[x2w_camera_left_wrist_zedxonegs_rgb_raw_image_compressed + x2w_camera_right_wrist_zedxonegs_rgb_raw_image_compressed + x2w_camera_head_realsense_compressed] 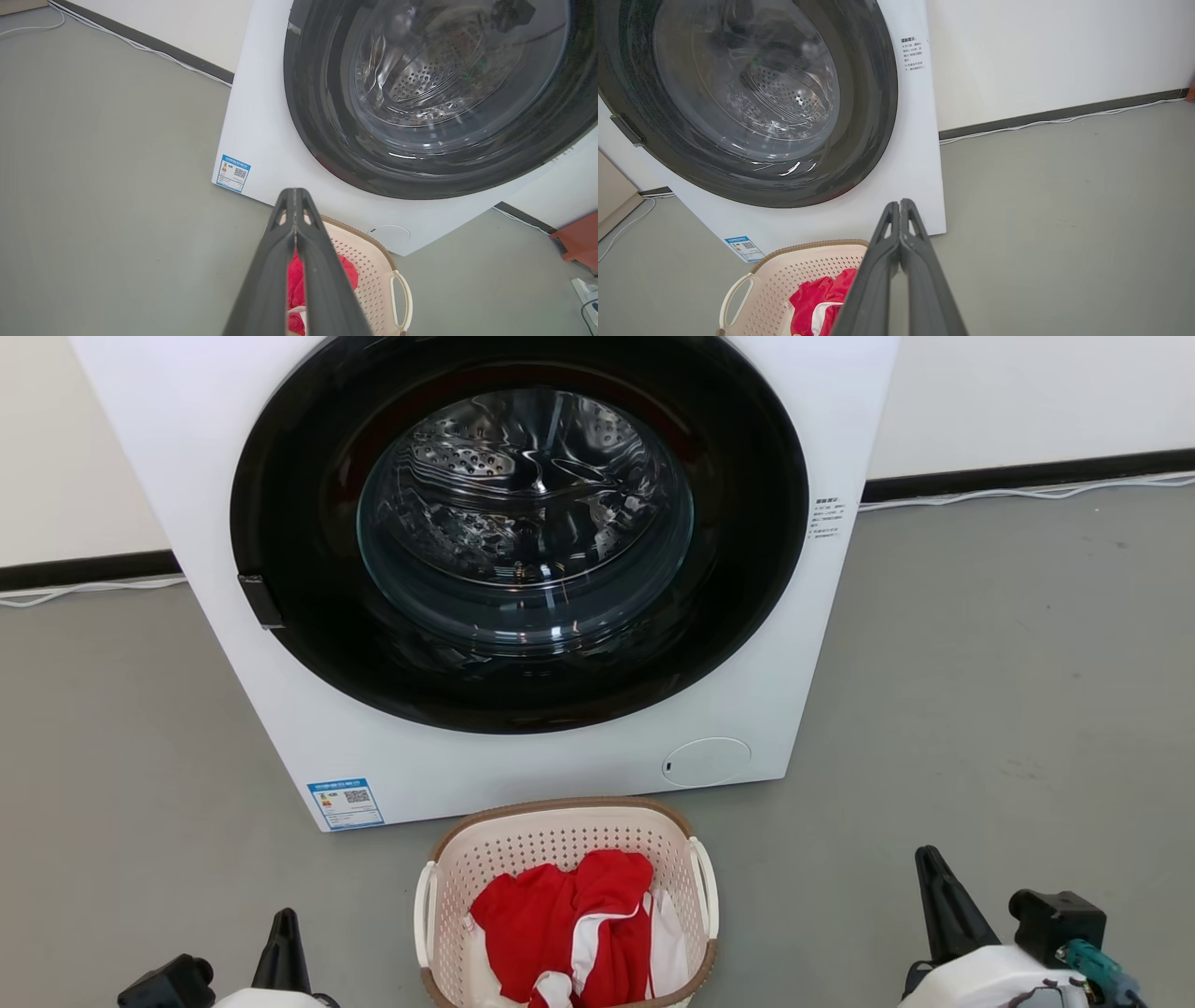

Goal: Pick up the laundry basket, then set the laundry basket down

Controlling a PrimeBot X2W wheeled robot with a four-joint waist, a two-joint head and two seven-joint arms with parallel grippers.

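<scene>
Left gripper point(295, 200): fingers pressed together, nothing held. Right gripper point(900, 212): same, empty. Laundry basket point(560, 840) on grey floor point(980, 709) between them, touched by neither, holding red-and-white clothes point(560, 915). Just behind it: white washer point(523, 765).

1. The laundry basket point(560, 840) is cream, dotted with rows of small holes, with a brown woven-look rim and white handles.
2. The cloth point(560, 924) in it is red with white parts.
3. The washer point(187, 448) is white, its door ring point(299, 523) black and its drum point(523, 495) silvery and hole-dotted.
4. Its label point(345, 803) is blue and white.
5. The floor point(980, 709) is plain grey.
6. The left claw point(295, 191) and right claw point(900, 203) are dark grey.
</scene>
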